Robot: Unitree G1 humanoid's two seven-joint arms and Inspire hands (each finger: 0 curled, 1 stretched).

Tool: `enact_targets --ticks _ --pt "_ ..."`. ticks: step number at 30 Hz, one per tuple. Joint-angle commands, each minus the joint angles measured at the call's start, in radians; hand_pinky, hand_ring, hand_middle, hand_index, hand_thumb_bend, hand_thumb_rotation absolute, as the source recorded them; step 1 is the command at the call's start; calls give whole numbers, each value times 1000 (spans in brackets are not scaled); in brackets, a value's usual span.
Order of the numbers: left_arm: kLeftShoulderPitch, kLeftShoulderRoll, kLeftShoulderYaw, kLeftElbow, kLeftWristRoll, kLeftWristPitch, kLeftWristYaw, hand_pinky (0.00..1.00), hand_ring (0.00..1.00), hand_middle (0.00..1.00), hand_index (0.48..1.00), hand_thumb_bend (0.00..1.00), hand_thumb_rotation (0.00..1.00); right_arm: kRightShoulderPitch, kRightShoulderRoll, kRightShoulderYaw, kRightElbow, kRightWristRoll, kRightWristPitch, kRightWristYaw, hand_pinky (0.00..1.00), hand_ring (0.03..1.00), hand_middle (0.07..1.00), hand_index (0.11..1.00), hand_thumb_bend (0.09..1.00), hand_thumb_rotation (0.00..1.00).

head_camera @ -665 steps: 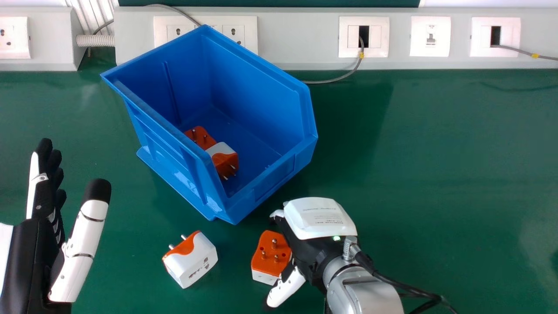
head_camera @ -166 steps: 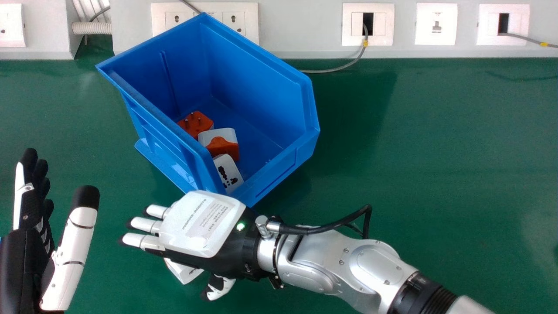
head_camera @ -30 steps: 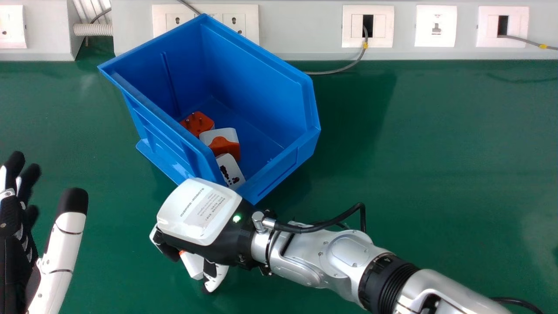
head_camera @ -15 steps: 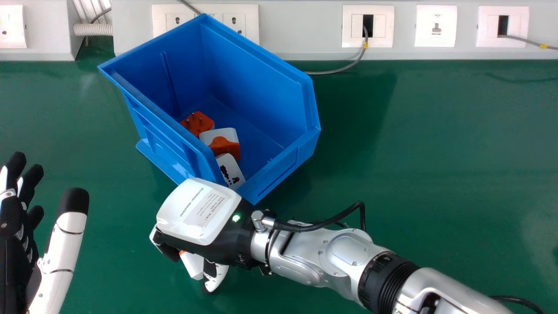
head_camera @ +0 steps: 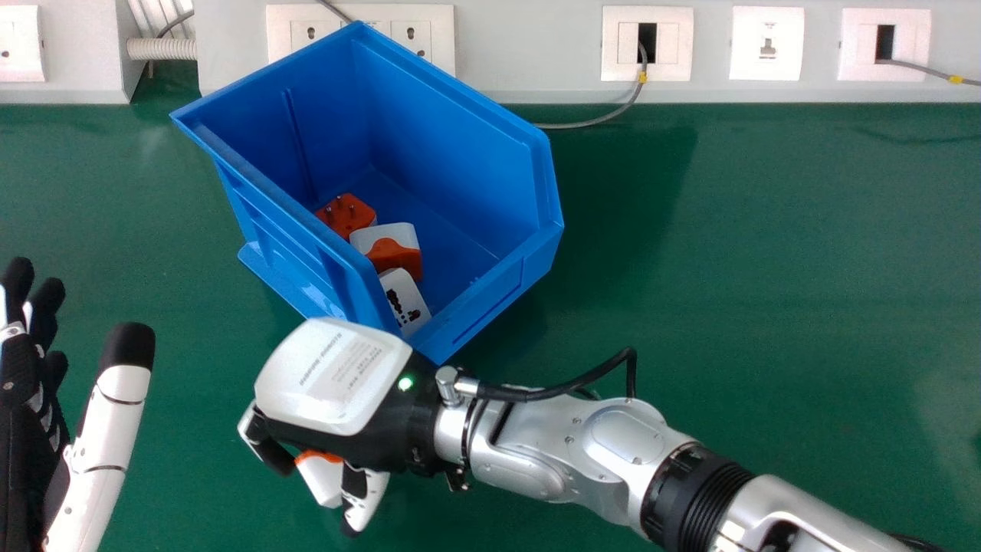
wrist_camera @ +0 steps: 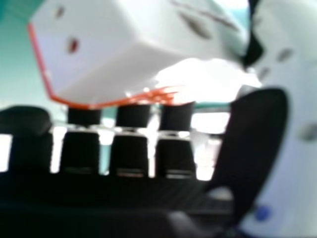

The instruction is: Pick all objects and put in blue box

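Note:
In the head view my right hand (head_camera: 333,376) is curled round a white and orange adapter (head_camera: 322,477), just in front of the blue box (head_camera: 490,295); the palm hides part of the adapter. The right hand view has the white adapter (wrist_camera: 114,54) close up, between the curled fingers of the right hand (wrist_camera: 131,153) and the thumb. Inside the box lie an orange-faced adapter (head_camera: 349,213), an orange and white adapter (head_camera: 395,253) and a white one with socket holes (head_camera: 406,303). My left hand (head_camera: 103,437) stands open at the left edge.
Grey trunking (head_camera: 529,46) with sockets and cables runs along the back of the green table (head_camera: 751,268), behind the box. A black cable (head_camera: 567,387) loops above the right wrist.
Over the last second my right hand has shifted slightly left with the adapter. Since earlier, its fingers have curled round that adapter, and the orange adapter formerly beside the hand has left the table.

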State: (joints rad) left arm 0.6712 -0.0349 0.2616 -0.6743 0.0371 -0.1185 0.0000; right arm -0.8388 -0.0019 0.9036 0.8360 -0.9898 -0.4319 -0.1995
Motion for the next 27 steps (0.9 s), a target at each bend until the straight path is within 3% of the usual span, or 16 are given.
enact_targets --ticks 1,3,4,9,10,12,16,27 --pt "-4 7 7 -3 0 -12 1 997 999 980 996 708 798 8 -9 -22 -64 18 -9 3 51 71 122 470 510 111" --pt "-7 9 7 0 3 -11 2 997 999 980 996 708 798 22 -20 -35 -100 25 -13 2 51 71 122 470 510 111" --pt "-9 11 8 1 3 -10 2 995 1000 980 996 704 797 29 -25 -41 -115 29 -16 -1 72 88 172 473 511 89" --pt "-14 15 14 -2 2 -5 4 989 999 978 997 700 797 71 -55 -76 -188 38 -39 -26 115 131 250 481 513 57" --pt "-15 15 15 -2 2 -3 4 987 999 978 998 699 797 81 -61 -84 -203 42 -43 -29 139 176 291 491 513 45" --pt "-20 16 16 -1 1 0 5 987 999 978 998 699 797 106 -78 -103 -249 53 -52 -29 139 176 291 491 513 45" --pt "-29 21 24 7 -6 2 2 979 998 977 998 699 797 156 -112 -136 -359 84 -65 11 249 287 396 495 505 23" --pt "-38 23 32 8 -4 1 1 968 998 978 1000 705 797 315 -251 -255 -696 216 -96 207 329 374 450 489 502 7"
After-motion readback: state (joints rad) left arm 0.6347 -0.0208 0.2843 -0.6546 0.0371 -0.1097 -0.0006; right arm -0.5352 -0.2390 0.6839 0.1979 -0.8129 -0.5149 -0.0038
